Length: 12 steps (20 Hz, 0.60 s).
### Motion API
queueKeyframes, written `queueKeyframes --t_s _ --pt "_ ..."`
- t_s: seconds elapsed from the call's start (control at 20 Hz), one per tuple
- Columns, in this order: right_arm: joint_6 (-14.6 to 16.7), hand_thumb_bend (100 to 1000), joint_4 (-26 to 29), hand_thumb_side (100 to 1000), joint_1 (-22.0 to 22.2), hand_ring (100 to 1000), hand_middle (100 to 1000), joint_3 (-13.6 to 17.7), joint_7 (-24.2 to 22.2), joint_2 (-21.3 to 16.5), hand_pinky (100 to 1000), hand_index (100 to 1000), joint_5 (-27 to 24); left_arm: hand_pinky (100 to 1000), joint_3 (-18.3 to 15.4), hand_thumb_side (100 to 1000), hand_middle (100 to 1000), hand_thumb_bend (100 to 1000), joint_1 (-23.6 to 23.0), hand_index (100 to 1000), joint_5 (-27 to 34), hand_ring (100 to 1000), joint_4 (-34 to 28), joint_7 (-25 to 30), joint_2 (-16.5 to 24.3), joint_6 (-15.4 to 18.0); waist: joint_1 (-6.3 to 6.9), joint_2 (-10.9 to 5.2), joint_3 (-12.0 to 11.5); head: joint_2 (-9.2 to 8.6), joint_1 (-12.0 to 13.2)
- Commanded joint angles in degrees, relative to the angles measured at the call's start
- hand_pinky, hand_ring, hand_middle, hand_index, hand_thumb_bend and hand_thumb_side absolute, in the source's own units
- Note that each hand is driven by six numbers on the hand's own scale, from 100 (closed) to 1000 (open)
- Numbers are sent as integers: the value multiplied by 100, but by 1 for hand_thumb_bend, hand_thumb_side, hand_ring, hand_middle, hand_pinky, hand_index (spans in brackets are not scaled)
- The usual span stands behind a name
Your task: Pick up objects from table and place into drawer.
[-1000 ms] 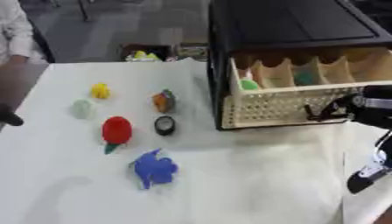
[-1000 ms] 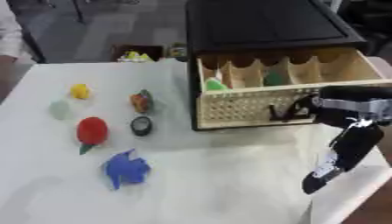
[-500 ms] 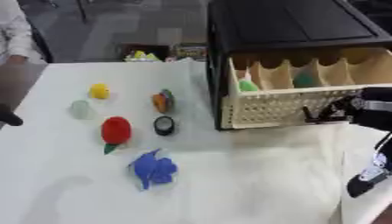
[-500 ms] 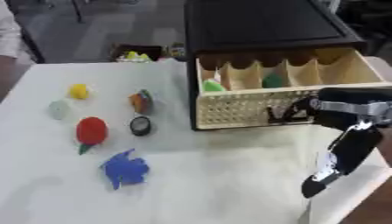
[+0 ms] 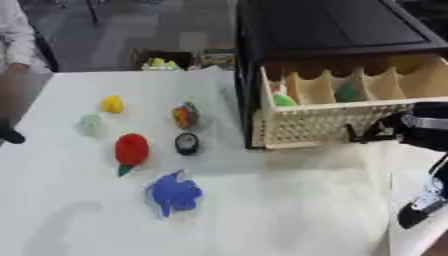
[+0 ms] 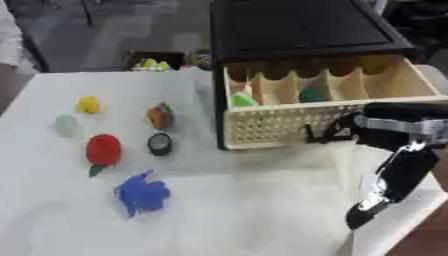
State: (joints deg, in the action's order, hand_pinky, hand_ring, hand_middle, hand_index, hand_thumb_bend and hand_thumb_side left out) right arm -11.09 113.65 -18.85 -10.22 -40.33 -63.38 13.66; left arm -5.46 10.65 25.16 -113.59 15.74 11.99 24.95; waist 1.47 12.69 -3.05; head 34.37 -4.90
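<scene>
A: White tabletop (image 5: 289, 210), grey floor beyond, a cardboard box of bits at upper centre. Black cabinet (image 6: 297, 27) at upper right, its pale perforated drawer (image 6: 280, 125) pulled open, dividers showing.

B: Anything inside?

A: Two green things (image 6: 243, 99) in the compartments. Left on the tabletop, all at centre left: yellow piece (image 5: 111, 104), pale green piece (image 5: 89, 124), red fruit with a green stem (image 5: 131, 150), multicoloured ball (image 5: 185, 115), small dark ring (image 5: 185, 143), blue crumpled thing (image 5: 174, 192) nearest the lower edge.

B: Hands?

A: Right hand (image 6: 385, 185) at lower right, hanging down past the drawer front, fingers wide apart, pinching nothing. Left hand (image 5: 9, 135) only a dark tip at the left edge; fingers impossible to judge.

B: Best way on?

A: Probably swing across to the ring or ball, nearest the drawer. Come from above, keep fingers wide, close around the sides without nudging neighbours. Lift clear of the drawer's front wall before lowering into a free compartment.
</scene>
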Motion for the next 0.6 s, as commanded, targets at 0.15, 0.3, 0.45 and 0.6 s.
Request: queueKeyframes --t_s 0.15,0.3,0.45,0.6 --pt "44 963 94 417 68 100 100 30 -31 -160 100 825 -77 530 -42 888 648 100 39 835 -19 622 -100 -28 101 9 -6 -88 18 -51 4" --pt "98 964 94 419 93 100 100 32 -23 -156 100 825 -85 531 -43 888 648 100 39 835 -19 622 -100 -31 102 8 -9 -89 21 -56 9" --pt "161 967 94 421 117 100 100 37 -4 -154 100 825 -74 531 -44 888 649 100 40 835 -19 622 -100 -33 104 6 -12 -89 28 -64 14" --pt "204 968 94 421 148 100 100 48 16 -149 100 825 -59 531 -46 888 648 100 40 835 -21 621 -100 -34 106 5 -15 -87 34 -68 21"
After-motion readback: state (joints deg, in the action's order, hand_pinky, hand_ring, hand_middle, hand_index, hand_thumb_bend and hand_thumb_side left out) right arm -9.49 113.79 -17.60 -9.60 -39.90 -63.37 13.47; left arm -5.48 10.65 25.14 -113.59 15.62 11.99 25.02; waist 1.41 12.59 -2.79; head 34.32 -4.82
